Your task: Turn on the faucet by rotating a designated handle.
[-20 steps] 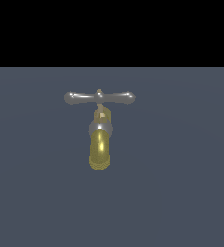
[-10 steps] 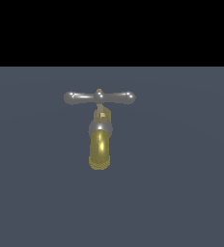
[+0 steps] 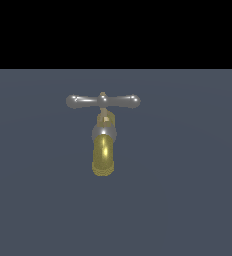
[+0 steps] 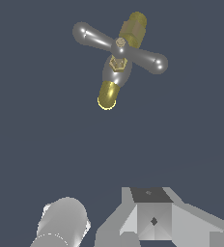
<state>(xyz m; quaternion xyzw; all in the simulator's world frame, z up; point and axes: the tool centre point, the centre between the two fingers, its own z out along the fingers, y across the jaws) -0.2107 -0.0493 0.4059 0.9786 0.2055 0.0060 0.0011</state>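
The faucet [image 3: 104,145] stands alone on the grey floor in the exterior view, its gold curved spout [image 3: 103,156] pointing toward the camera below a silver collar. The handle [image 3: 103,101], a silver horizontal bar with bulbous ends and a small gold centre knob, lies level across its top. In the wrist view the faucet [image 4: 115,77] is seen from above, with the handle [image 4: 119,47] crossing the spout at an angle. My gripper [image 4: 150,205] shows only as pale finger parts at the picture's edge, well apart from the faucet and touching nothing. It is out of the exterior view.
A pale grey cylindrical part of the arm [image 4: 61,224] sits beside the gripper in the wrist view. The flat grey floor [image 3: 188,200] surrounds the faucet, with a black band behind it.
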